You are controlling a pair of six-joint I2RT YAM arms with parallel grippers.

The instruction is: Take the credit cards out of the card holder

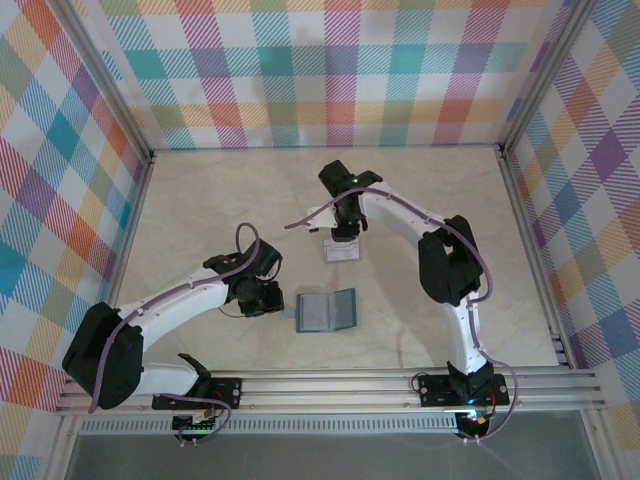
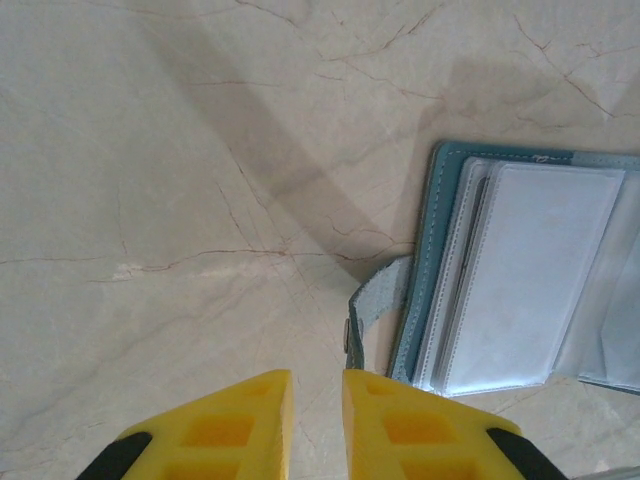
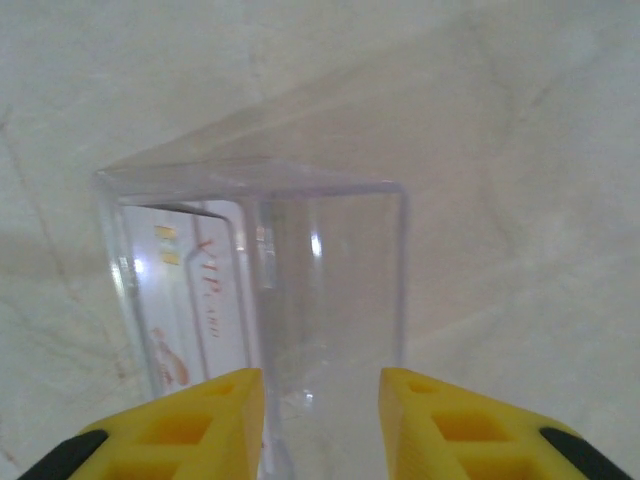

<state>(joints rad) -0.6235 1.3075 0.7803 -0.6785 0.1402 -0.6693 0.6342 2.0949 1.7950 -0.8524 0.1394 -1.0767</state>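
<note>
Teal-blue and lying open flat, the card holder (image 1: 327, 310) sits on the pale marble-look table (image 1: 200, 200) just to the right of the left gripper (image 1: 270, 298). The left wrist view shows its grey-blue inside and clear pockets (image 2: 520, 280). Its small strap tab (image 2: 372, 305) points toward the yellow fingertips (image 2: 250, 400) without touching them. The left gripper (image 2: 317, 385) hangs over bare table with only a slim gap between its jaws and nothing in them. Whether a card sits in the wallet's pockets cannot be told. Beyond the wallet, toward the back wall, the right gripper (image 1: 343, 232) hovers over a clear plastic box (image 3: 330, 190). In the right wrist view the right gripper (image 3: 320, 385) has its jaws partly parted and grips nothing, with the box's near end between them. The box is one open space. It holds a pale card (image 3: 190, 300) with red lettering, lying flat on the box's floor. From above, the card shows as a white patch (image 1: 340, 252). Open table spreads to the left, right and rear of both objects. Checked walls (image 1: 330, 70) bound three sides, and a metal rail (image 1: 340, 385) carrying the arm bases runs along the near edge, a little way from the wallet.
</note>
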